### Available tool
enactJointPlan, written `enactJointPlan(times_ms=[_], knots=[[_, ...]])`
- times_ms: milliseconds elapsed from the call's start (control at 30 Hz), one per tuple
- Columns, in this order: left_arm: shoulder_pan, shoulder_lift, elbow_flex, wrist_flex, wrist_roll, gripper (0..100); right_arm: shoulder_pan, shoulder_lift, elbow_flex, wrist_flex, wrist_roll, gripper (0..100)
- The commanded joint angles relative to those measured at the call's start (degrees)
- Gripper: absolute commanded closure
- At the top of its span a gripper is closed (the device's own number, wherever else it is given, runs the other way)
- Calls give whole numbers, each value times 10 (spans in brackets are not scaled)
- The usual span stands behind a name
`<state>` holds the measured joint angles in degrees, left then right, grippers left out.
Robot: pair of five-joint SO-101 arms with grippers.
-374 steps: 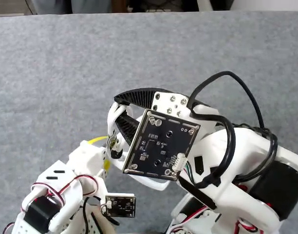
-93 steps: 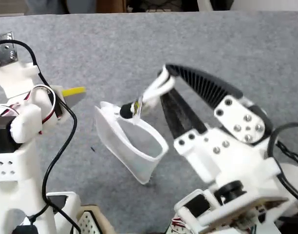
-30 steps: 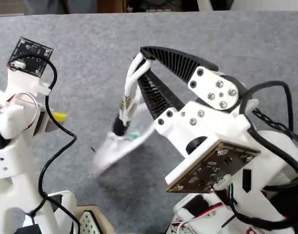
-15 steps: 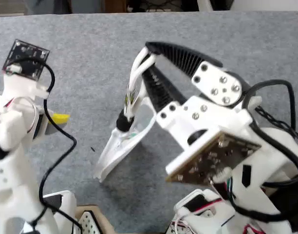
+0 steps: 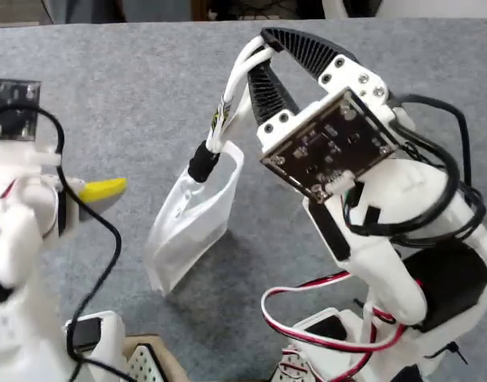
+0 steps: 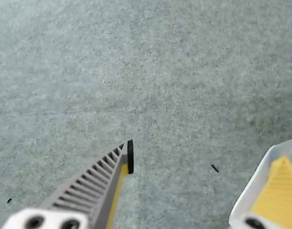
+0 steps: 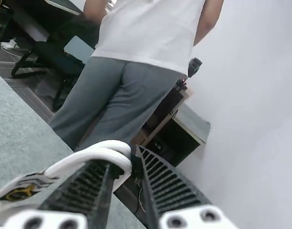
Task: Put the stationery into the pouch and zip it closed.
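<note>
- Hanging by its white cord (image 5: 234,89), the pouch (image 5: 192,219) slants over the grey worktop (image 5: 132,95).
- State, right gripper (image 5: 259,50): clamped on the cord.
- State, left gripper (image 6: 203,166): jaws apart, holding nothing — beside the pouch.

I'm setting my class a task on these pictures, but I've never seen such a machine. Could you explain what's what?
These are two small robot arms at a table covered in grey cloth. One picture looks down from above. The other two come from a camera on each arm's wrist. The right arm's fingers are shut on the white strap of a see-through pouch, which hangs from it. The left arm's fingers are open over the cloth and hold nothing.
</note>
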<state>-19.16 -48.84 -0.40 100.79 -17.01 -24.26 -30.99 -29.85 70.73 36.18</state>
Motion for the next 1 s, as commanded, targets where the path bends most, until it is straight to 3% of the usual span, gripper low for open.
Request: enactJointPlan(times_ms=[0, 167, 733, 967], knots=[[34, -62, 18, 4, 10, 565, 9, 0, 7, -18, -8, 986], [90, -151, 64, 4, 10, 565, 12, 0, 40, -47, -8, 986], [94, -388, 110, 4, -19, 565, 11, 0, 59, -44, -12, 986], [116, -408, 175, 4, -31, 565, -1, -4, 58, -40, -15, 986]])
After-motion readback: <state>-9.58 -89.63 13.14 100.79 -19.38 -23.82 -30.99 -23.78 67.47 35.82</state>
